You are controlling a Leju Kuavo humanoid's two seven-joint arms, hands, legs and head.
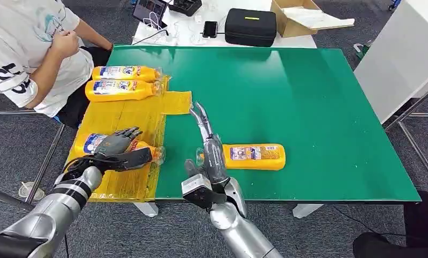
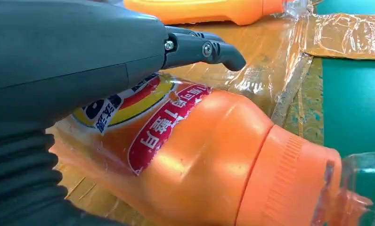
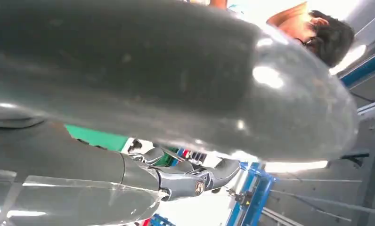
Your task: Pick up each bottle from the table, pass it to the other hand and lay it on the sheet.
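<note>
Near the front of the yellow sheet (image 1: 131,115) lies an orange bottle (image 1: 91,142) on its side. My left hand (image 1: 118,146) lies over it, fingers spread above it and thumb along its near side. Seen from the left wrist, a finger (image 2: 199,47) stretches straight above the bottle (image 2: 209,150) with a gap between them. Two more orange bottles (image 1: 123,72) (image 1: 120,90) lie side by side at the sheet's far end. A further bottle (image 1: 255,156) lies on the green mat (image 1: 308,97). My right hand (image 1: 209,145) is open high above the table, fingers straight and pointing away from me.
A person (image 1: 29,48) sits at the table's far left corner, close to the two far bottles. Behind the mat stand a black case (image 1: 249,26) and a cardboard box (image 1: 303,16). A white cabinet (image 1: 405,54) stands to the right.
</note>
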